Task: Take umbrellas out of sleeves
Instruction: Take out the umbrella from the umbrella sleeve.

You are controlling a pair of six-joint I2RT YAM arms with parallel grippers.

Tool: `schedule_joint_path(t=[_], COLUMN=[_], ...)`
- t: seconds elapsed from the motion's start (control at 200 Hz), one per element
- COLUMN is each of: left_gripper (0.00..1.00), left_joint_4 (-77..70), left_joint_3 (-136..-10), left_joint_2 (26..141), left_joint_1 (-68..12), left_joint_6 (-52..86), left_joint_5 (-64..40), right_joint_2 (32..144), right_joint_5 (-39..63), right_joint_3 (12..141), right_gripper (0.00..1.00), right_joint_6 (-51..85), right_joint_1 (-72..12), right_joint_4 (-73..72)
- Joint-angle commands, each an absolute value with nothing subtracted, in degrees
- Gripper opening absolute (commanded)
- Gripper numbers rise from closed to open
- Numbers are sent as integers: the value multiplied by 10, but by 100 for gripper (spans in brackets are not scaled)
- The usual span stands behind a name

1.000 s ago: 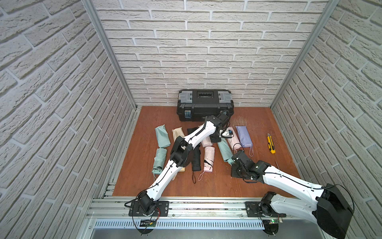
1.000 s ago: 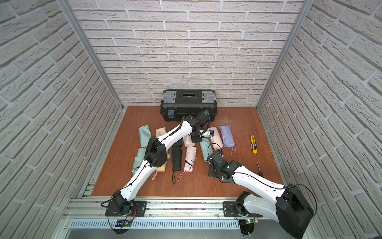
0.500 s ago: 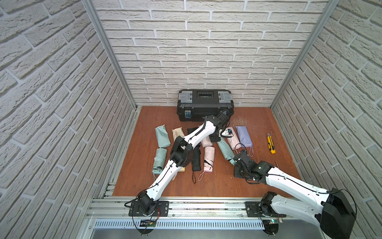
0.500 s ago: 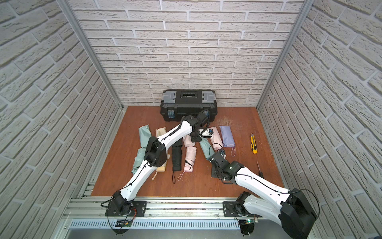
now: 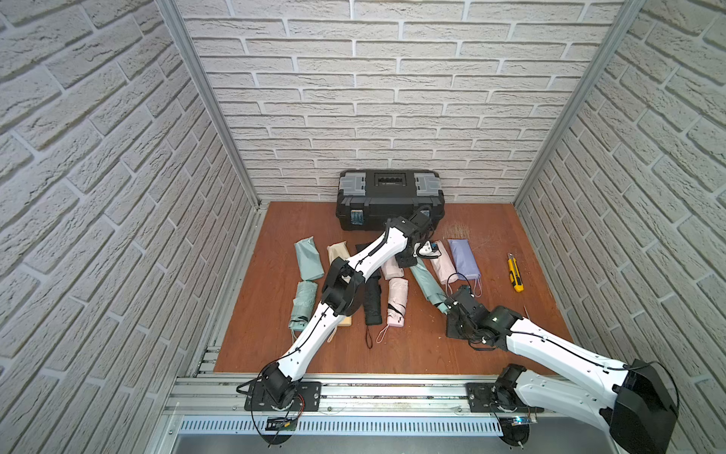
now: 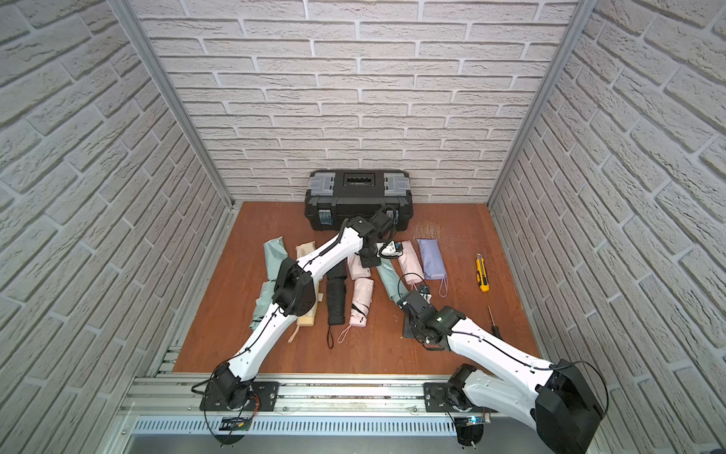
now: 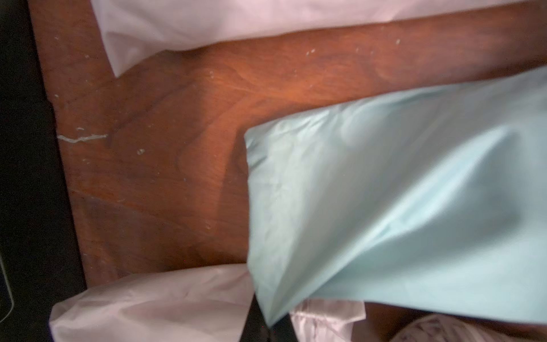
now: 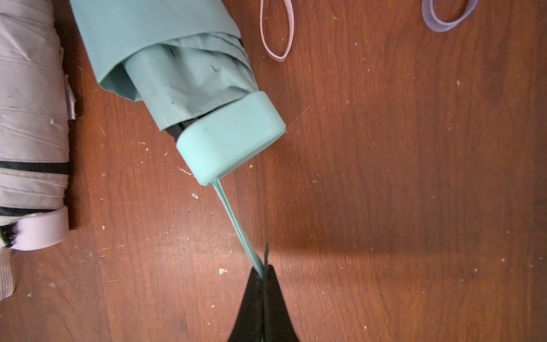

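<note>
Right end effector [image 8: 262, 275] is pinched shut on the mint wrist loop [image 8: 236, 222], which runs taut straight ahead of it to the mint handle [image 8: 231, 133]. The mint umbrella [image 8: 192, 83] lies beyond on the table [image 8: 384, 177], its long axis roughly in line with the loop and its canopy partly out of the mint sleeve [image 8: 148, 29].

Left end effector [image 7: 268, 325] is clamped on the sleeve's far corner.

Judgement: pull along that axis, away from the left end effector; the right arm is nearer the handle.

The right wrist view shows the exposed canopy. The left wrist view shows only the sleeve of the mint umbrella.
</note>
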State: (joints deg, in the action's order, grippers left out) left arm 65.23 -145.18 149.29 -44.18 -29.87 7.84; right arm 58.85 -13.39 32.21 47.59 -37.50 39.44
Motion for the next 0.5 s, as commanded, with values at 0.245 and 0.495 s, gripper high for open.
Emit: schedule_joint_path(t=[0.245,0.495], left_gripper=[0,0], left_joint_4=[630,631], left_joint_3=[-1456,-1455], left_joint_2=[1461,1462], left_joint_1=[-424,-423], left_joint_6=[-298,-298], left_joint_5=[126,127], right_joint_2=[573,555], right_joint_5=[-155,-168], right_joint_3=[312,306], right_gripper=[3,3], right_joint_6=[497,512], right_joint_1=[-376,-376], right_joint_4=[467,482])
